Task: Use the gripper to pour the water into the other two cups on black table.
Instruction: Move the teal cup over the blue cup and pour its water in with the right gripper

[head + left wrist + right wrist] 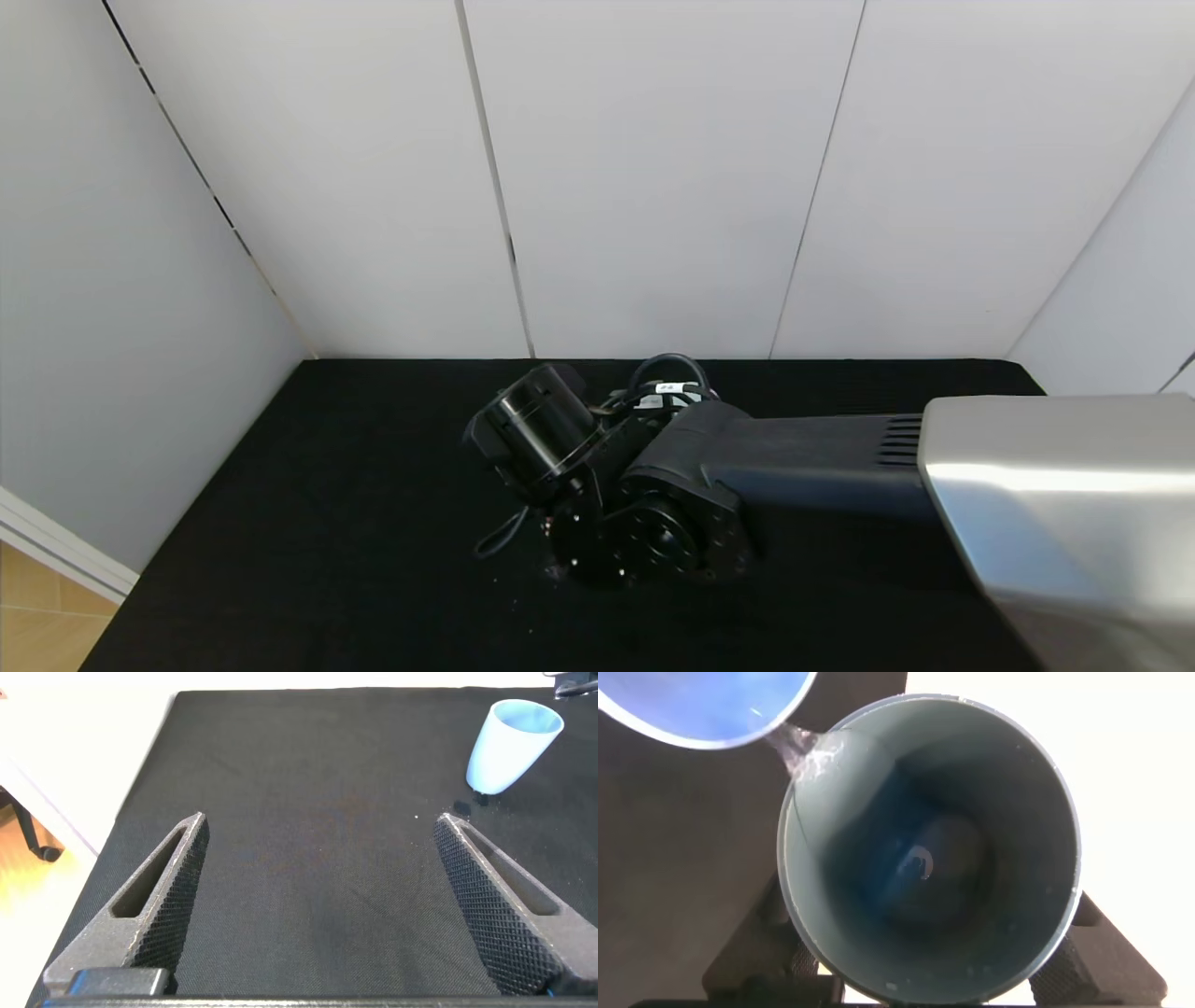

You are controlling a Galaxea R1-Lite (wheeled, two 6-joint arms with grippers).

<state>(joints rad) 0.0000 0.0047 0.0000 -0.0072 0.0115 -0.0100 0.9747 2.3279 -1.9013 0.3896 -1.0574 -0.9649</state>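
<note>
Water spills from teal cup in right jaws' grasp; left jaws released.

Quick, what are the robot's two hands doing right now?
Left gripper: open, holding nothing, above the black table.
Right gripper: shut on the teal-green cup, tipping water beside the light blue cup.

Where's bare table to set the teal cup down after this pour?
Bare black table lies on the robot's left, up to the white wall, and between the open left gripper's fingers. It is crowded where the right gripper tips the teal cup over the blue cup.
</note>
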